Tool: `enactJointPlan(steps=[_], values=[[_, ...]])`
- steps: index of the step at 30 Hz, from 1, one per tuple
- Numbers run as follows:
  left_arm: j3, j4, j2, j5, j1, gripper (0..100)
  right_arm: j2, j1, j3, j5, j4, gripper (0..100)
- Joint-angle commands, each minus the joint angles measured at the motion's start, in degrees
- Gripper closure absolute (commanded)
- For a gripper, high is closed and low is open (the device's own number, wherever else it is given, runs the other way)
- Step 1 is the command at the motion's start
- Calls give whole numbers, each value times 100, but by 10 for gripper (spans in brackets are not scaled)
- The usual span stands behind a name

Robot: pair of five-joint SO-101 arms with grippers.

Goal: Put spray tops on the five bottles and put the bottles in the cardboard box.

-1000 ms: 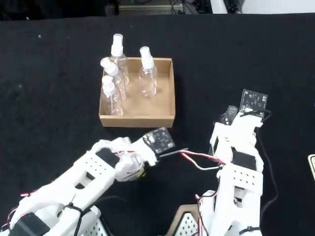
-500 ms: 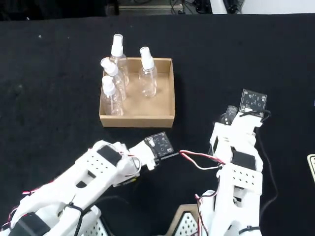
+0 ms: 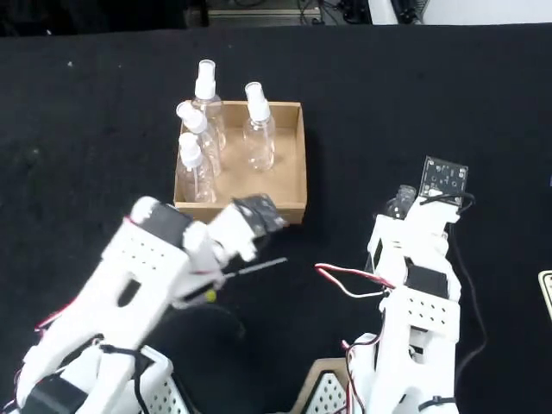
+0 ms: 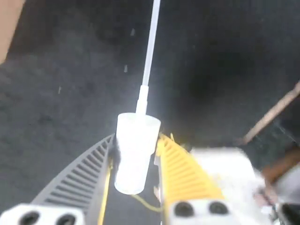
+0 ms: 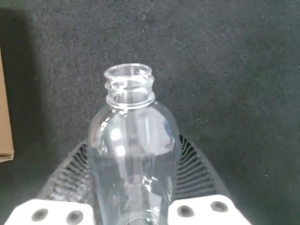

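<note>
Covering table (image 3: pixel 78 285), black cloth (image 3: pixel 448 86), cables (image 3: pixel 321 9) behind, L gripper (image 4: pixel 136 138) clamping spray top (image 4: pixel 133 164), R gripper (image 5: pixel 133 143) clamping open bottle (image 5: pixel 131 126).

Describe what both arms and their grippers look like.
The left arm and right arm are blocky white plastic shells. Red and white wires loop beside the right arm; a small dark circuit board sits at its wrist. The left gripper has one grey and one yellow ribbed finger; the right gripper has dark grey ribbed fingers.

Capped bottles (image 3: pixel 259 129) fill the far and left of the cardboard box (image 3: pixel 303 159); its near right corner lies open.
</note>
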Motion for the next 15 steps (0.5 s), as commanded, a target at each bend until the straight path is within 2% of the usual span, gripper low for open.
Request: enactJointPlan(steps=[1, 6, 15], values=[[-927, 738, -53, -1064, -1024, 964, -189, 97, -154, -35, -149, 988], [-708, 738, -18, -2145, -2563, 964, -224, 88, -84, -35, -167, 988], [-567, 519, 18, -4492, -5833, 964, -224, 88, -75, -35, -167, 988]])
